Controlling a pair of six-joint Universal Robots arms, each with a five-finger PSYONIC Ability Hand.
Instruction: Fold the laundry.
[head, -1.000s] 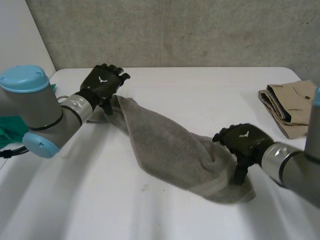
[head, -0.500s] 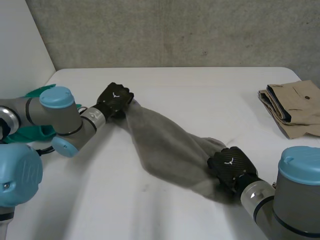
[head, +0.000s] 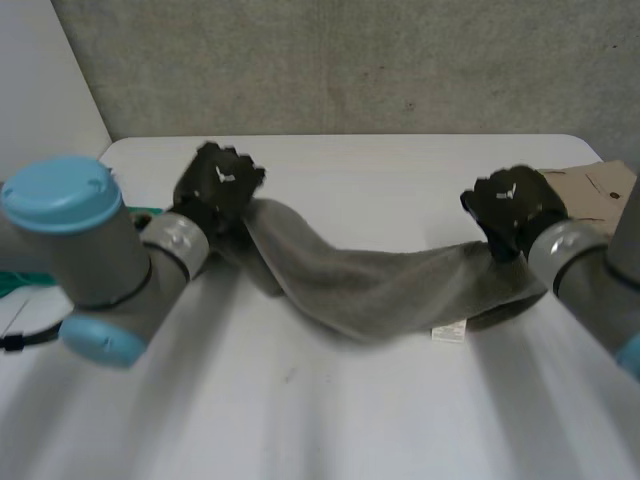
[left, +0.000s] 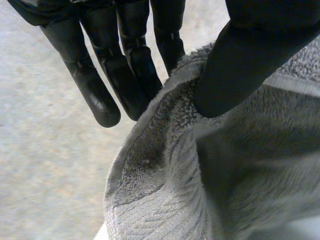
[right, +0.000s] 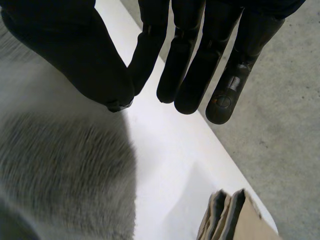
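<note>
- Grey towel (head: 380, 285) hangs stretched between both hands, sagging low over the white worktop (head: 330, 420).
- Left hand (head: 215, 185) pinches one end between thumb and fingers (left: 100, 95); right hand (head: 515, 205) pinches the other end.
- No fold is made yet; a folded khaki garment (head: 600, 185) lies nearby.

Green cloth (head: 14, 274) sits mostly behind the left arm (head: 90, 250); the folded beige garment (head: 595, 185) is half covered by the right hand (head: 512, 205) (and edge-cut); the towel (head: 380, 285) tag (head: 449, 331) is too small to read.
</note>
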